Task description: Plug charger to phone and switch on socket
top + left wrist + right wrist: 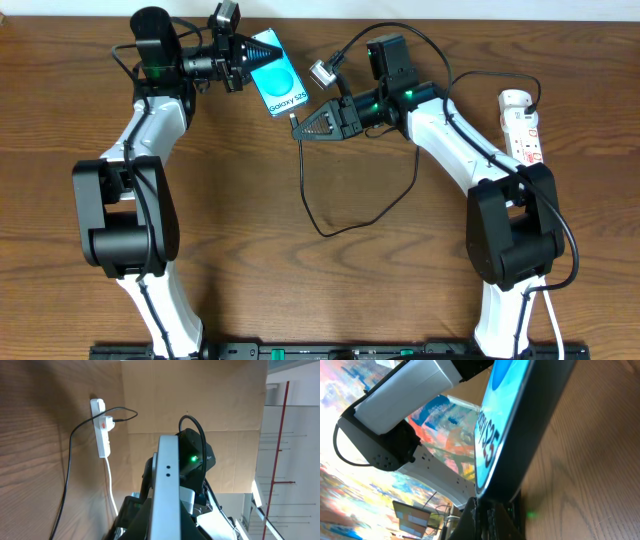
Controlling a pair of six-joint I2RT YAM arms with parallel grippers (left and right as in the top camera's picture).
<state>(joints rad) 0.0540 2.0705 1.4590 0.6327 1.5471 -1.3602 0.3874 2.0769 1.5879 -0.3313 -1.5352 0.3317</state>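
Observation:
The phone [277,85], with a turquoise screen, is held off the table at the back left, and my left gripper [243,62] is shut on its upper end. In the left wrist view the phone [167,485] shows edge-on between the dark fingers [140,522]. My right gripper [299,122] is shut on the tip of the charger [304,180], right at the phone's lower end. Close up, the phone [495,420] fills the right wrist view above my right gripper [492,517], and the plug tip is hidden there. The black cable loops over the table to the socket [522,122] at the far right.
A small silvery camera is mounted on the right arm. The socket [101,430] with its white cord lies near the table's back edge, with the charger [69,460] running from it. A brown cardboard wall [200,395] stands beyond.

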